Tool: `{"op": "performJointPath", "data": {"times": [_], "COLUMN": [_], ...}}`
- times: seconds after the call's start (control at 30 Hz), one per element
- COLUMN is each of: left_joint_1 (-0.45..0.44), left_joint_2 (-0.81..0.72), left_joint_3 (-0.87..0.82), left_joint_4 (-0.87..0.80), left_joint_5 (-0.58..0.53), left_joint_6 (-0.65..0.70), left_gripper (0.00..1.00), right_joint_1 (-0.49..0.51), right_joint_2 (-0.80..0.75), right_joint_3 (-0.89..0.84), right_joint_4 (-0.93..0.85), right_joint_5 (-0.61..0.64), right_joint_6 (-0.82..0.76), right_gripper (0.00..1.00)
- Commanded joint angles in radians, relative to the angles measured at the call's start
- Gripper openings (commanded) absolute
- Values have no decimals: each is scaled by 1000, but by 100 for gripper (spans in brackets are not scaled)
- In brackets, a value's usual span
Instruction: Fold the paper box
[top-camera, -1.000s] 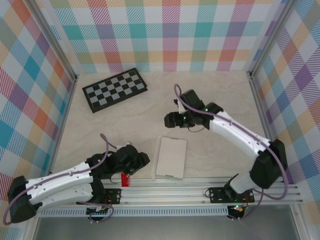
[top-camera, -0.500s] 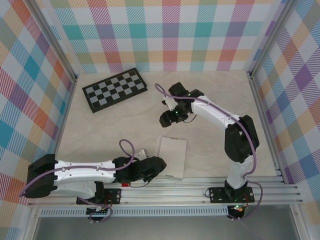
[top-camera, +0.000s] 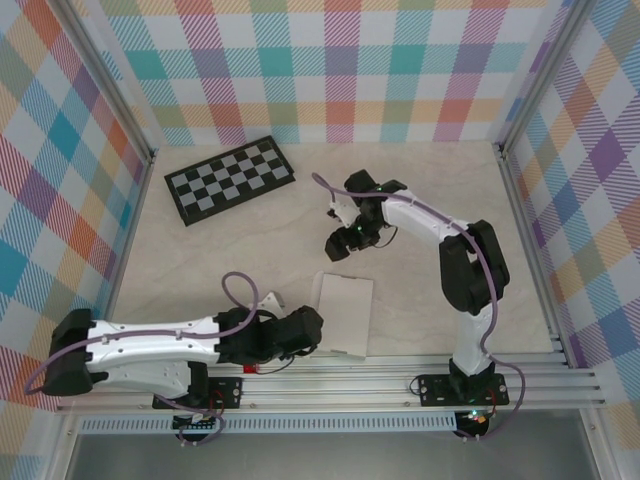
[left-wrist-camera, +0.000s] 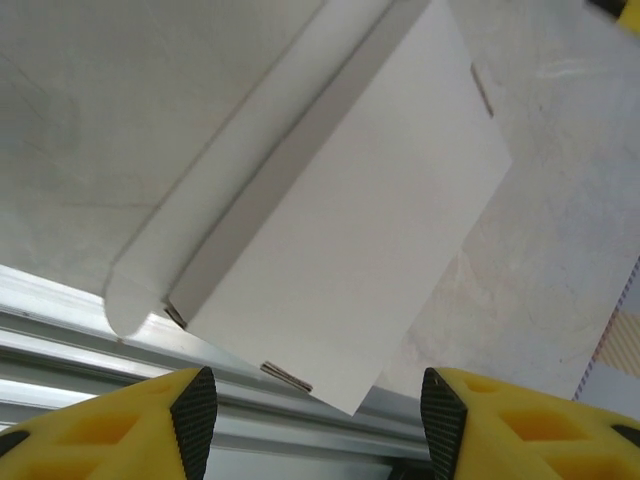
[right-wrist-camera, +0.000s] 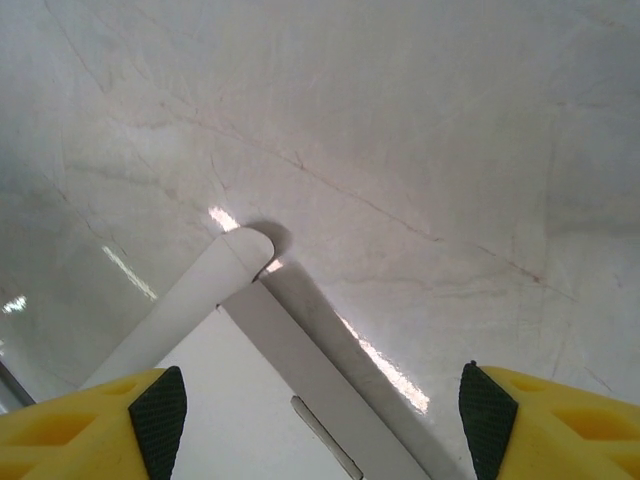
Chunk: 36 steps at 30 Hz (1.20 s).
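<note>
The white paper box (top-camera: 343, 315) lies flat and closed near the table's front rail, with a narrow flap standing out along its left side. My left gripper (top-camera: 305, 330) is open just left of the box's near left corner. In the left wrist view the box (left-wrist-camera: 360, 230) fills the middle, and the open left gripper (left-wrist-camera: 315, 425) has nothing between its yellow fingers (left-wrist-camera: 195, 420). My right gripper (top-camera: 340, 245) hovers open just beyond the box's far edge. In the right wrist view the box (right-wrist-camera: 230, 400) and its rounded flap (right-wrist-camera: 190, 300) lie under the open right gripper (right-wrist-camera: 315, 420).
A black-and-grey checkerboard (top-camera: 230, 178) lies at the back left. The aluminium rail (top-camera: 400, 375) runs right in front of the box's near edge. Plaid walls close the table on three sides.
The left arm has swung right, bringing its gripper up to the box's left side. The right arm has folded in and its gripper has come down lower, just beyond the box's far edge. The box has not moved.
</note>
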<state>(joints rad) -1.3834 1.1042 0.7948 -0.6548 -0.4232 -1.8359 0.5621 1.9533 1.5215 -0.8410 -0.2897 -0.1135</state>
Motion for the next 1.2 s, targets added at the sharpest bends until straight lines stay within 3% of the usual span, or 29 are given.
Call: {"op": "performJointPath", "data": {"times": [0.0,0.13,0.37,0.47,0.8,0.97,1.17], "left_joint_1": [-4,29,77,94,153,187,239], "left_joint_2": [-106,-186,-196,-195,-157,-114,19], "left_joint_3": [-42,-91,-95,-108,-130,-127,-128], "left_joint_4": [-168,-175,-144,-115,-20,38,217], "left_joint_5": [-142,-153,-125,-104,-17,42,164], "left_joint_6": [-53,-57,2,21,98,148,199], "left_gripper": [58,57,57,57,59,59,59], "right_joint_1": [37,82,101,90,-43,-184,-192], "right_joint_2": [-42,-65,-7,35,23,-41,-123], "right_joint_3": [-95,-169,-131,-99,-109,-199,-314], "right_joint_4": [18,54,54,48,120,201,282], "right_joint_5": [-12,-23,67,169,236,124,-23], "right_joint_6": [-160,-299,-282,-217,91,403,504], "right_gripper": [76,77,76,76,77,76,73]}}
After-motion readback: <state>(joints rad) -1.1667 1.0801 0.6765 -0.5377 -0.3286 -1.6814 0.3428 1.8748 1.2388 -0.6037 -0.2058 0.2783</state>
